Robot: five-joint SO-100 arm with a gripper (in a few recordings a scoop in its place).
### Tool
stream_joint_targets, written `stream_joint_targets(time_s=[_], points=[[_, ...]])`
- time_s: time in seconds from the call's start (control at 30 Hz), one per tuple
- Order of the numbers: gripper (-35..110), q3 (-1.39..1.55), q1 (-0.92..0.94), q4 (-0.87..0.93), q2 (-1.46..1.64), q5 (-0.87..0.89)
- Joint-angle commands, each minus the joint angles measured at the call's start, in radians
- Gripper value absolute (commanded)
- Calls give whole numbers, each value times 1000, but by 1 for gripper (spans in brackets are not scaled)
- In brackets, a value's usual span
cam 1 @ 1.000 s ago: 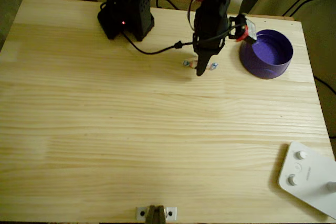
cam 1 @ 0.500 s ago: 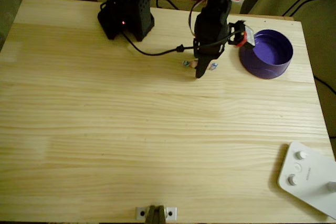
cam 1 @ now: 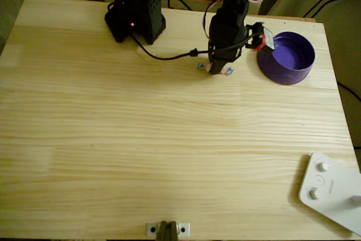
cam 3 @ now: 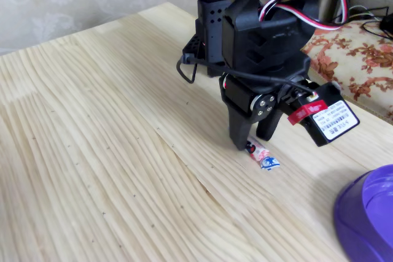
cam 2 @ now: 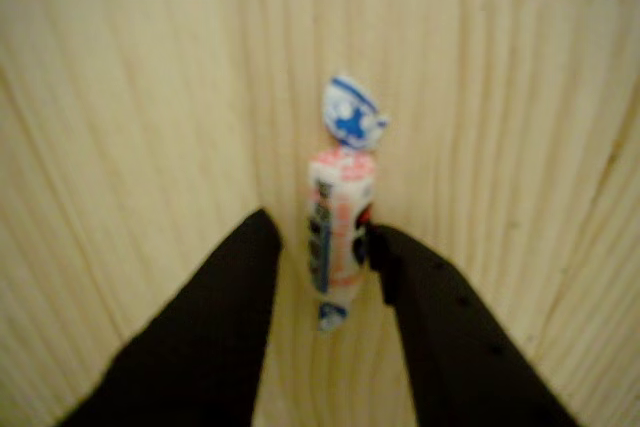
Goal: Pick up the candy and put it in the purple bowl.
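STEP: grasp, lift not begun | ITEM: small pink-white wrapped candy (cam 2: 340, 232) with blue twisted ends, on pale wooden counter (cam 1: 169, 139), near glossy round purple plastic bowl (cam 1: 287, 57) | TOOL (cam 2: 325, 257): black, narrow, straddling candy, apparently touching | NEXT: pinch fully, raise, carry over bowl.

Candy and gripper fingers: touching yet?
Touching. In the wrist view, the right finger presses the candy; the left finger shows a sliver of table between.

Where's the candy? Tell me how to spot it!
Find the purple bowl on the wooden table. Left of it in the overhead view, the black gripper points down; the candy lies between its fingers. It is tiny, pinkish-white, with blue twisted ends.
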Motion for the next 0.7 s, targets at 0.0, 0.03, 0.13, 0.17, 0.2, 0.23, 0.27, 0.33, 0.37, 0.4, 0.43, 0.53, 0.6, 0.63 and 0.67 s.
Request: stream_joint_targets(time_s=[0.0, 0.03, 0.13, 0.17, 0.2, 0.23, 0.27, 0.33, 0.37, 0.4, 0.43, 0.53, 0.6, 0.63, 0.67], points=[[14, -23, -3, -51, 23, -2], [14, -23, 2, -54, 25, 0], [8, -23, 8, -64, 31, 12], [6, -23, 14, -69, 35, 15], [6, -23, 15, -72, 38, 18], [6, -23, 17, -75, 41, 21], [6, -23, 20, -78, 41, 26], [3, -23, 20, -80, 41, 31], [1, -20, 21, -83, 43, 31], [1, -17, 26, -87, 48, 31], [1, -14, 29, -87, 51, 31], [0, -9, 37, -87, 52, 26], [0, -3, 46, -83, 66, 26], [0, -2, 55, -72, 83, 26], [0, -2, 69, -57, 107, 26]])
